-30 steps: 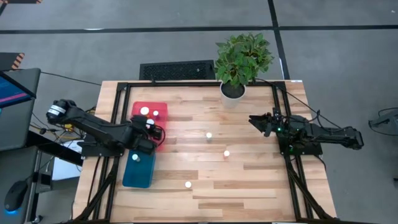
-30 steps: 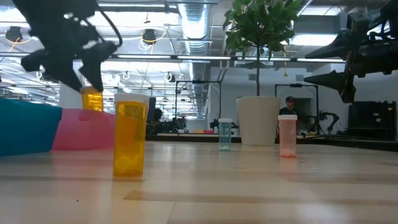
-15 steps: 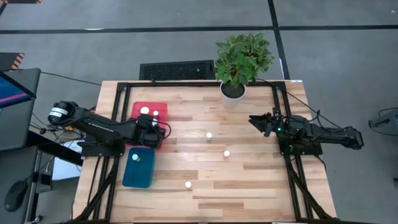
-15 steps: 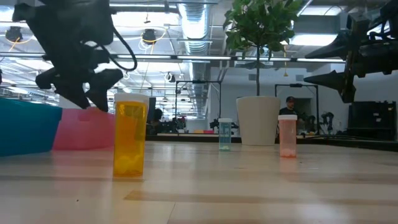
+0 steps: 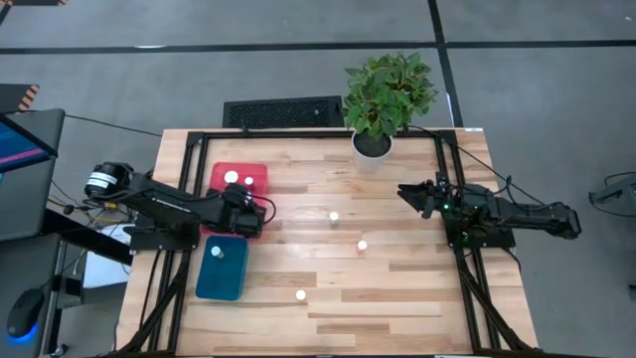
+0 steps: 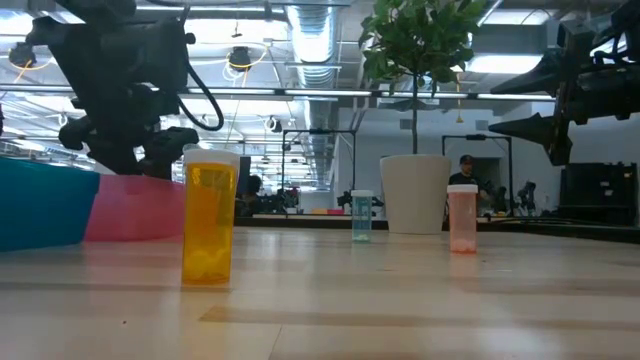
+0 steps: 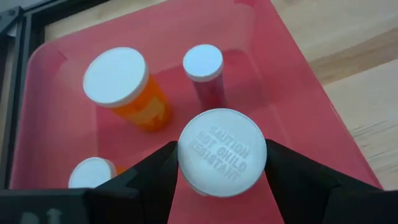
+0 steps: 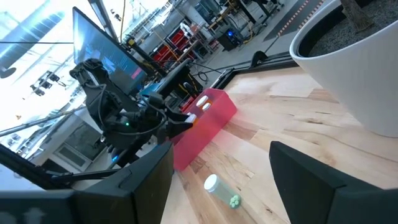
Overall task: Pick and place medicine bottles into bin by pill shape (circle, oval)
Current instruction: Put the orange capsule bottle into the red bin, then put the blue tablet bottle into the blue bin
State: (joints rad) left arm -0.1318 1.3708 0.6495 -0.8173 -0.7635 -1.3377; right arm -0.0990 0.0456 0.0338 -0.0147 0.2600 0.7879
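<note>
My left gripper is over the red bin and shut on a medicine bottle with a white cap. Inside the red bin stand an amber bottle, a small dark-red bottle and a third white cap. Three bottles stand upright on the table: amber, teal and pink. One bottle stands in the blue bin. My right gripper waits open and empty at the table's right side. My left gripper pinches the bottle between its two fingers at the sides of the white cap. The fingers come from above, pointing down into the red bin. The bottle is upright; whether its bottom rests on the bin floor, I cannot tell.
A potted plant stands at the table's far edge. Black frame rails run along the table's left, right and far sides. Bare wood lies between the bins and the right arm, apart from the three loose bottles.
My left gripper has gone down into the red bin, a little toward the table's right edge, still shut on the amber bottle. In the low view the bottle has dropped out of sight behind the bin wall.
</note>
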